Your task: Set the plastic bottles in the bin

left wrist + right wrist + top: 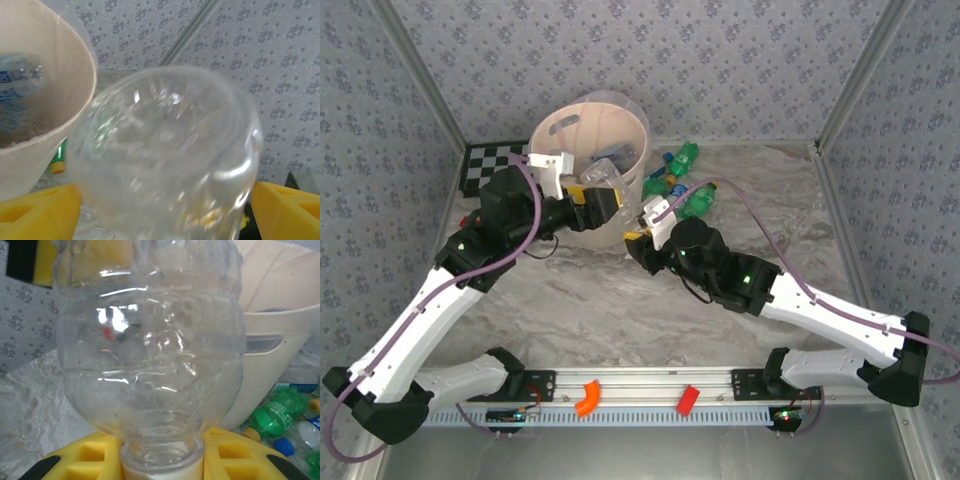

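The task is partly done, with a good share left. The bin (pixel 582 112) stands at the far left of the surface (pixel 620 310) and already has bottles in it: the left wrist view shows a clear one with a blue label (pixel 20 80) lying inside. To the right of the bin a cluster of bottles (pixel 682 185) lies on the surface, not yet binned. It includes several green ones and some with blue caps, touching or just beside one another close to the bin's wall. One clear bottle (pixel 150 355) is in hand. The right gripper (pixel 162 462) is closed tight on its neck and holds it up beside the bin, with its far end above the rim. The left gripper (pixel 162 207) is at the bin's near rim, its yellow fingers (pixel 40 210) standing wide on either side of a clear bottle's rounded end. This looks to be the far end of the same bottle. Whether those fingers press on it or only flank it, I cannot tell. By my judgement the step in hand is getting this bottle over the rim. After that the whole cluster on the right is left to collect.
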`<state>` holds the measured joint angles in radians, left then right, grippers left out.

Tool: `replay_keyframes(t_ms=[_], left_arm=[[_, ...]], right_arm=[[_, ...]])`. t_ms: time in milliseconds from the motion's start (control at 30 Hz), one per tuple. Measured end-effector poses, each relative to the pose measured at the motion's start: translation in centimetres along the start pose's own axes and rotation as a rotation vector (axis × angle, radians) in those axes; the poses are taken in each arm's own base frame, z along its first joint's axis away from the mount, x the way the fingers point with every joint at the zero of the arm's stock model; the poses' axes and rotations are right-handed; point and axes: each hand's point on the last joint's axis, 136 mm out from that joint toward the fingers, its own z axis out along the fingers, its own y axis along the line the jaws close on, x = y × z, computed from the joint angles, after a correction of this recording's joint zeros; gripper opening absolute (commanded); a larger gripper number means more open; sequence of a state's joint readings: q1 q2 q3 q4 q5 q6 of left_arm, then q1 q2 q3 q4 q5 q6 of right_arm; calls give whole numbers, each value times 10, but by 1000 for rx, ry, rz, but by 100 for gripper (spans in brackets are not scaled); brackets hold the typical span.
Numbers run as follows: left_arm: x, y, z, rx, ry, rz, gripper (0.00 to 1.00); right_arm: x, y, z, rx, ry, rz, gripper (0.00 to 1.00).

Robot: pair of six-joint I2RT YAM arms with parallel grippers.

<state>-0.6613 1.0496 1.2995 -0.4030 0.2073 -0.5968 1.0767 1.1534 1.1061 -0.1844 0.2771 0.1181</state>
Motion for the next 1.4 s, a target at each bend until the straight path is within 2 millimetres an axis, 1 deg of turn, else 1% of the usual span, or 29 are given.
replay_keyframes(t_ms=[200,233,300,367,400,433,467,533,567,667,733,833,933,1000,1033,1100,1167,1267,1400], left_arm=[[-3,-3,8,20,-4,-13,77],[-3,-2,9,20,-4,-16,75],[-2,-1,12,17,0,-25,66],[-3,-3,14,25,1,-27,61],[-4,-4,14,26,0,-26,60],[-5,-5,14,28,-1,-26,58],[-5,-5,14,27,-1,-25,57],[-7,-6,14,29,-3,-24,57],[-8,-6,15,27,-3,-21,57],[-16,-8,14,14,-12,-9,56],[-26,-9,13,1,-20,6,56],[-50,-4,9,-40,-55,15,56],[-79,10,2,-96,-112,6,56],[-100,23,-3,-140,-155,-6,56],[-107,28,-5,-156,-171,-14,56],[-124,44,-7,-203,-210,-46,56],[-136,61,-7,-242,-240,-92,56],[-142,91,2,-303,-251,-174,56],[-145,127,26,-383,-229,-246,56]], right_arm=[[-2,7,1,-16,-6,-10,30],[-2,7,1,-16,-8,-10,31],[-5,7,0,-16,-15,-9,31],[-5,6,1,-11,-15,-11,34],[-6,6,1,-7,-18,-10,38],[-7,5,1,-2,-22,-10,46],[-8,5,1,-1,-26,-13,60],[-10,4,1,1,-32,-18,88],[-10,4,1,4,-34,-19,100],[-11,1,0,19,-37,-23,100],[-13,-1,-2,31,-44,-21,100],[-21,-7,-12,50,-74,-11,100],[-31,-15,-29,66,-116,7,100],[-35,-21,-43,79,-146,23,100],[-35,-24,-47,85,-156,29,99],[-34,-30,-57,99,-172,41,100],[-31,-34,-63,111,-178,48,100],[-27,-40,-72,124,-188,58,100],[-22,-48,-86,144,-203,66,100]])
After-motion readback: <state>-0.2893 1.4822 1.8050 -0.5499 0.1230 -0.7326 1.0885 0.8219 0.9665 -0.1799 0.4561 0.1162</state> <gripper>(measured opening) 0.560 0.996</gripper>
